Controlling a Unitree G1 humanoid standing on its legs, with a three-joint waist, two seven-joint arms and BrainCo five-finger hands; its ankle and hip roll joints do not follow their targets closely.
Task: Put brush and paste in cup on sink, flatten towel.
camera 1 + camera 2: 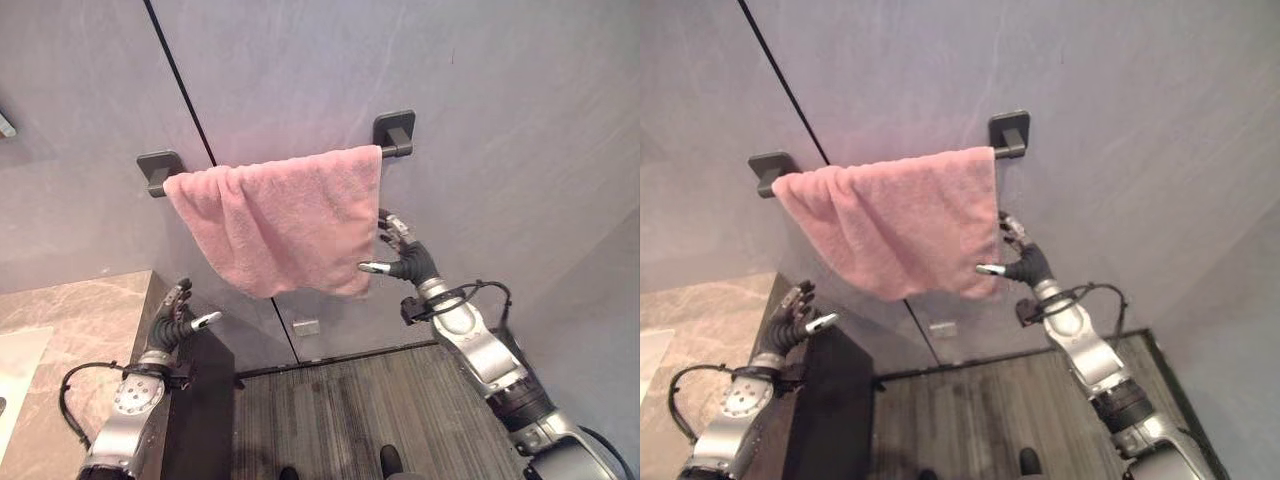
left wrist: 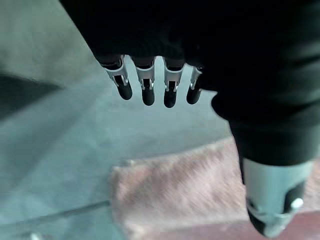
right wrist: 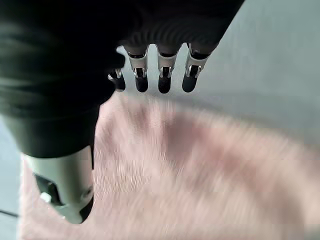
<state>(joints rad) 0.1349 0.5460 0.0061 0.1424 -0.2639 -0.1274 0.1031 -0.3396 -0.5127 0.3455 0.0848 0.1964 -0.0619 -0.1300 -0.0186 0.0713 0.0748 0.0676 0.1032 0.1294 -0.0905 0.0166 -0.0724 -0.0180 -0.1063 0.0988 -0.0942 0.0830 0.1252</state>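
Note:
A pink towel [image 1: 285, 218] hangs bunched and crooked over a dark wall bar [image 1: 396, 150], its lower edge slanting down to the right. My right hand [image 1: 405, 258] is raised beside the towel's lower right corner, fingers relaxed and thumb pointing at the cloth, holding nothing. The right wrist view has the towel [image 3: 200, 170] close past the fingers [image 3: 163, 75]. My left hand [image 1: 176, 322] hovers low at the left, open, below the towel's left end. Part of the towel [image 2: 175, 190] lies beyond it in the left wrist view.
A beige stone counter [image 1: 70, 330] lies at the lower left with a dark cabinet side [image 1: 200, 400] beneath it. Grey wall panels with a black seam [image 1: 180, 75] back the bar. Dark ribbed flooring [image 1: 350, 410] spreads below.

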